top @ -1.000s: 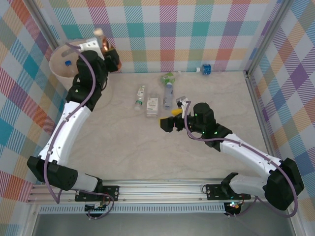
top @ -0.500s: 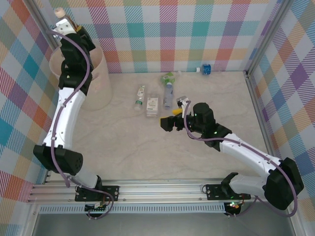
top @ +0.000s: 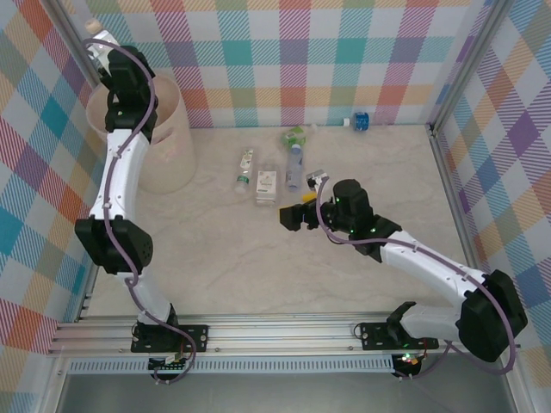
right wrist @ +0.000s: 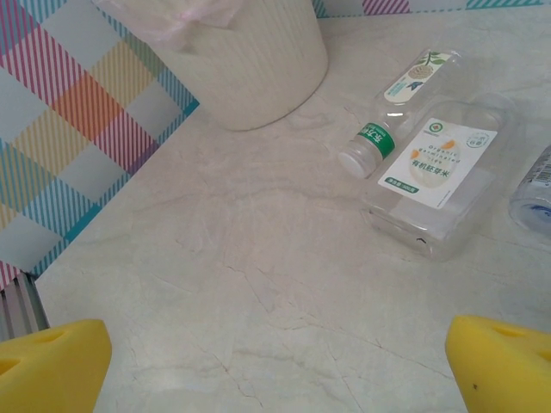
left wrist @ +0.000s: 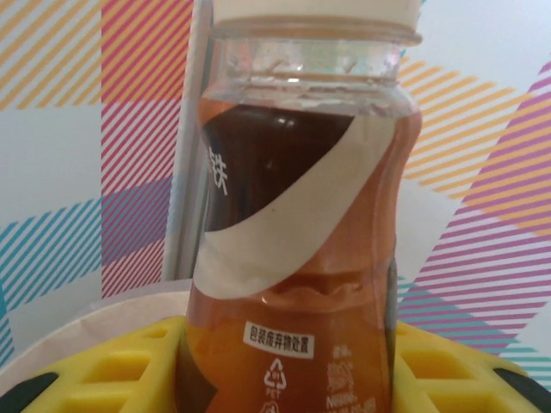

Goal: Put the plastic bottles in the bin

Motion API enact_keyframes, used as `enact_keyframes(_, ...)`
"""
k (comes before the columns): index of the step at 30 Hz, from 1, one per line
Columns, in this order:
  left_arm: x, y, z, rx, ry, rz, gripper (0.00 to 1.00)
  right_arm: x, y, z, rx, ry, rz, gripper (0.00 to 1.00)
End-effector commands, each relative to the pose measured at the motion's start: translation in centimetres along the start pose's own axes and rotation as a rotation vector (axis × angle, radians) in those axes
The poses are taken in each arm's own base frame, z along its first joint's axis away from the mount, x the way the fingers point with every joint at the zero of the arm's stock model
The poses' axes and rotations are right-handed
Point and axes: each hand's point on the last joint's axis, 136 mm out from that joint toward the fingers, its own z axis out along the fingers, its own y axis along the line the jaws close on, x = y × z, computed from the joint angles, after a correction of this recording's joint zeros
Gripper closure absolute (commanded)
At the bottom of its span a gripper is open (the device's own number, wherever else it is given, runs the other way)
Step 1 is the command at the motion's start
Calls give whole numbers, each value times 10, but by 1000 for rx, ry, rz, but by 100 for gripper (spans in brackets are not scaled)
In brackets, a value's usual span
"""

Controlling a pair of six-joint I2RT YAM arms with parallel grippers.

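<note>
My left gripper (top: pixel 100 41) is high at the back left corner, above the far rim of the beige bin (top: pixel 168 151). It is shut on a brown bottle (left wrist: pixel 297 258) with an orange and white label and a white cap, held upright between the yellow fingers (left wrist: pixel 129 366). The bin's rim (left wrist: pixel 86 318) shows just below. More plastic bottles lie mid-table: a small green-labelled one (top: pixel 245 170), a flat white-labelled one (top: pixel 267 183), a bluish one (top: pixel 294 165) and a crushed green one (top: pixel 295 136). My right gripper (top: pixel 295 208) hovers open just in front of them, with nothing between its jaws.
A white-capped blue bottle (top: pixel 359 120) lies by the back wall. Through the right wrist camera I see the bin (right wrist: pixel 250 60) at the top left, the small bottle (right wrist: pixel 383 129) and the flat bottle (right wrist: pixel 439 168) at the right, and bare marble-patterned table between the fingertips (right wrist: pixel 52 366).
My left arm has swung from the bin's right side to the back left corner, carrying the brown bottle. The right arm has barely moved.
</note>
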Motion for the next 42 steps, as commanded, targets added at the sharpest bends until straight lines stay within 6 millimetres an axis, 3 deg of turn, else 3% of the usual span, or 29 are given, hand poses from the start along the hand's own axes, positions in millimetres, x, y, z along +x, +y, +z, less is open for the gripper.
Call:
enact_keyframes(1,-1,19,15,-96,-10,-28,61,-13,9,2,-23,-18,-33,0)
enact_keyframes(8,38,31,49,-191,54,-16,58,-10,6,9,-19,7,-43,0)
enact_keyframes(11,49,35,55,-239,97,-16,49,-7,4,11,-14,14,-45,0)
enact_keyframes(14,50,37,54,-254,111,-31,29,-7,3,12,-11,13,-47,0)
enact_keyframes(18,38,36,46,-236,107,-46,15,-6,3,13,-14,16,-45,0)
enact_keyframes(24,25,31,35,-187,124,-63,7,-7,2,7,3,3,-48,0)
enact_keyframes(30,30,22,22,-123,192,-116,0,-10,-11,-14,93,-70,-49,0)
enact_keyframes(37,29,3,5,-44,223,-132,0,-7,-32,-34,220,-92,-5,0)
enact_keyframes(42,30,-20,-17,60,255,-134,0,-5,-52,-40,321,-102,66,0)
